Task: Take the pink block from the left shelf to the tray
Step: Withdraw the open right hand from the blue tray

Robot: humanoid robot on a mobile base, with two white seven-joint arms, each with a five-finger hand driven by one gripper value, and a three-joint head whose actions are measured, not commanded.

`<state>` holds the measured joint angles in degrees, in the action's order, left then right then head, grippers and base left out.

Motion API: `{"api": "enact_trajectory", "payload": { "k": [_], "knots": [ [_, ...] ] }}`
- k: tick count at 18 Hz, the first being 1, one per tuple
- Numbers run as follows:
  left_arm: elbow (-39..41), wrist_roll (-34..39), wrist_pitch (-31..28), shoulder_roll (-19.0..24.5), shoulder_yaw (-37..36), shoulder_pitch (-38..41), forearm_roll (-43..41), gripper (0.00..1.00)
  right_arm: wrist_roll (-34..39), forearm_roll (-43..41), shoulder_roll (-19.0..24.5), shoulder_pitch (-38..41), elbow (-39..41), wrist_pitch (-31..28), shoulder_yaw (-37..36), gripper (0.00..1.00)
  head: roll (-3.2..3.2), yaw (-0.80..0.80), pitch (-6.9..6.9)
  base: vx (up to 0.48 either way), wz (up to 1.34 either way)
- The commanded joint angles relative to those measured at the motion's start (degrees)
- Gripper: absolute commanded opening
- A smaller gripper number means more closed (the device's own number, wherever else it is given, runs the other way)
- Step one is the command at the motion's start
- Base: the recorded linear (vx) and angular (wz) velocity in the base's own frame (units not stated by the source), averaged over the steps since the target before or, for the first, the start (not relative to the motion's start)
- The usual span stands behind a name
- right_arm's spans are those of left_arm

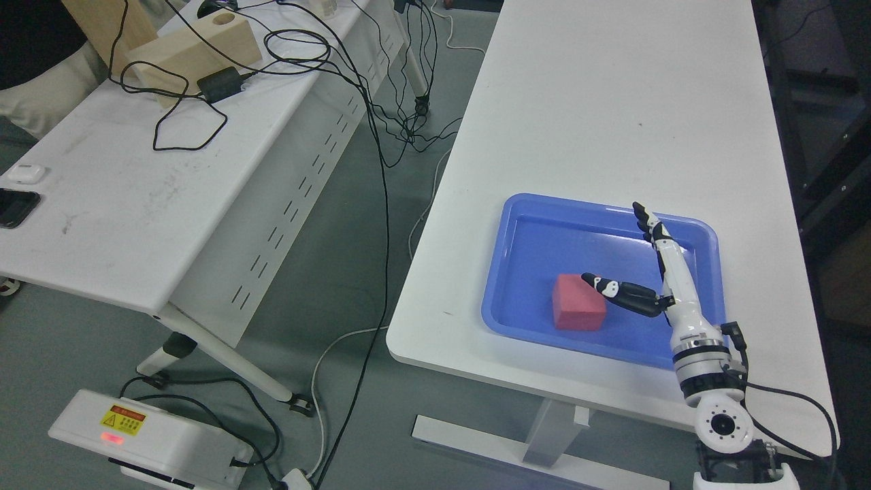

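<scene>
The pink block (pixel 578 303) is sitting low in the blue tray (pixel 524 211), leaving its far half bare; the right hand (pixel 663 272) is spanning the tray's right side; the white table (pixel 612 102) beyond is lying unobstructed.

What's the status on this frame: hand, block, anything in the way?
Right hand open over the blue tray, thumb at the block, no grasp. Pink block lying in tray. Left hand out of view. Nothing in the way.

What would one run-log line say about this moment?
pink foam-like block: lying in blue plastic tray | right hand: open over tray, thumb by block | left hand: unseen
</scene>
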<state>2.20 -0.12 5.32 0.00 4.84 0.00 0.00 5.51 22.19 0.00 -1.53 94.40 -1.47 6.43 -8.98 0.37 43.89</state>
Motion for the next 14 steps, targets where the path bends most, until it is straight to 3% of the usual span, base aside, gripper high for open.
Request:
{"api": "enact_trajectory", "payload": {
  "k": [1, 14],
  "knots": [
    [0.0, 0.0, 0.0, 1.0, 0.0, -0.6, -0.1, 1.0, 0.2, -3.3, -1.0, -0.6, 1.5, -0.6, -3.5, 1.0, 0.0, 0.0, 0.0, 0.0, 0.0],
    [0.0, 0.0, 0.0, 1.0, 0.0, -0.6, -0.1, 1.0, -1.7, -3.7, -1.0, 0.2, 1.5, -0.9, -4.8, 1.0, 0.0, 0.0, 0.0, 0.0, 0.0]
  ]
}}
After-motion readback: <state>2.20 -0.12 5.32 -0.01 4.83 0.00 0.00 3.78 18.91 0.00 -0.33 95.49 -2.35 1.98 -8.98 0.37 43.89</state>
